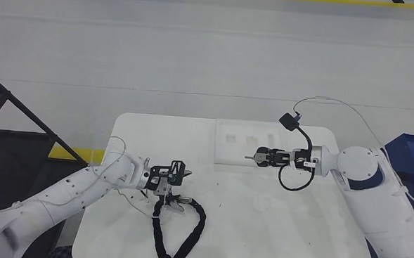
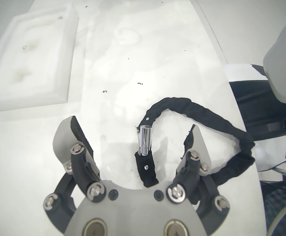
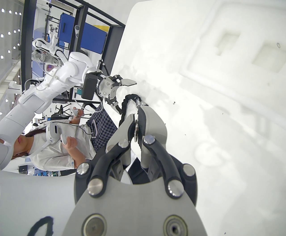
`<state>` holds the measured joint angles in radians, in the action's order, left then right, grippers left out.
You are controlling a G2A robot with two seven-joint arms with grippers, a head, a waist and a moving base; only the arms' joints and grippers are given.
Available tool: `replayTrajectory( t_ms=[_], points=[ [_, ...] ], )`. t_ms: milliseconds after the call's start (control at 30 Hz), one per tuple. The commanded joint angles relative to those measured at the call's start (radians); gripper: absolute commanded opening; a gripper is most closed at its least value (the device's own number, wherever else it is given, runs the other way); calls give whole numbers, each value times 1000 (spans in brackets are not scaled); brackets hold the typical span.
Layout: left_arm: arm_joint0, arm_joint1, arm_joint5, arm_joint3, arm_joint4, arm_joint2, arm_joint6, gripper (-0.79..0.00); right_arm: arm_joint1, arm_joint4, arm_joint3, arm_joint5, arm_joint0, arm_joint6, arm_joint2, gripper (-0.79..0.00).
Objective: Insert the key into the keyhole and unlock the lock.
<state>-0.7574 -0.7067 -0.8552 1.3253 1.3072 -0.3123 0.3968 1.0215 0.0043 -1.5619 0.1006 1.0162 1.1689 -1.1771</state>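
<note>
Top cam's high up, looking down over the whole table (image 1: 272, 231). Each wrist cam sits right behind its gripper, facing forward. Both catch the lock (image 2: 178, 104): close ahead of the left gripper (image 2: 133, 123), farther ahead of the right gripper (image 3: 136, 115).

V. bright overhead light; glare on table (image 2: 156, 44); soft shadows; fisheye warp at wrist-cam edges
</note>
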Motion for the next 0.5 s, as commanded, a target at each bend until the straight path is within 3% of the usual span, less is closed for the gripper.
replayTrajectory(
  t_ms=[0, 167, 467],
  points=[
    [-21, -2, 12, -33, 78, 6, 128, 0, 0, 0, 0, 0, 0, 0, 0, -785],
    [-30, -21, 6, -101, 157, 13, 224, 0, 0, 0, 0, 0, 0, 0, 0, -785],
    [-41, -56, 21, -161, 221, 15, 244, 0, 0, 0, 0, 0, 0, 0, 0, -785]
  ],
)
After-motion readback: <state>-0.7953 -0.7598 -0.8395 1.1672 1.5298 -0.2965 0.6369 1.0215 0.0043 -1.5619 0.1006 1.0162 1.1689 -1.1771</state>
